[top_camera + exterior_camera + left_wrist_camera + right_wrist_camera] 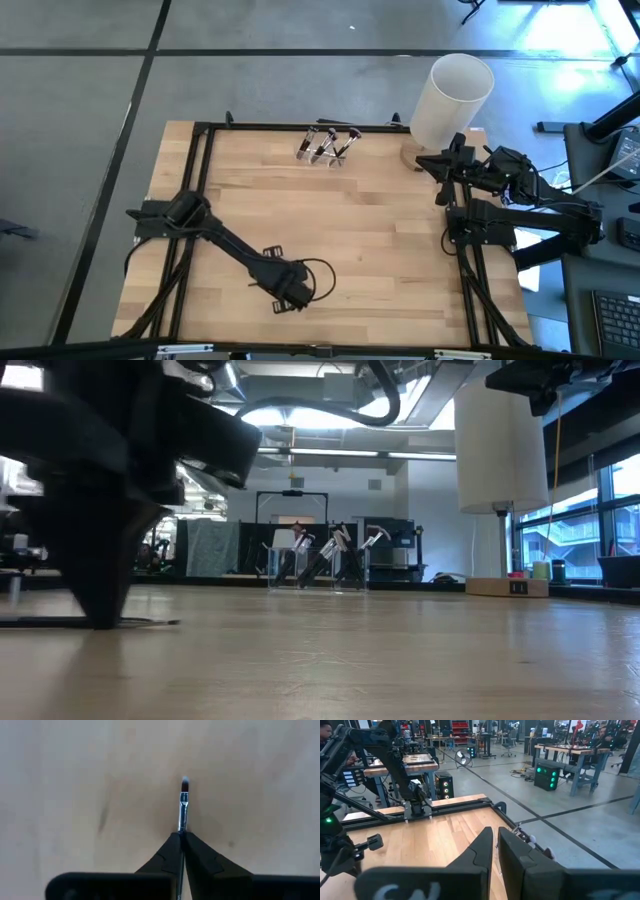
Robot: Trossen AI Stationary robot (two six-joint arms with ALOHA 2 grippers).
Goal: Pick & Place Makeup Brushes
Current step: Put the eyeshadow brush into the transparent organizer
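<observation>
Makeup brush (183,807), thin, silver-ferruled, dark-tipped, sits pinched in our left gripper (181,840) near the wooden tabletop's (380,240) front edge; right gripper (495,845), nearly closed and empty, waits at the right edge

tall white cylinder (452,97) on a wooden base (412,156), upper right; clear holder (326,153) at table's (380,240) top edge

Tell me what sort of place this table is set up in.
Most likely a robotics lab or workshop in a large open hall. The right wrist view shows rows of workbenches with lit equipment on a grey floor; the low view shows ceiling ducting and big windows.
</observation>
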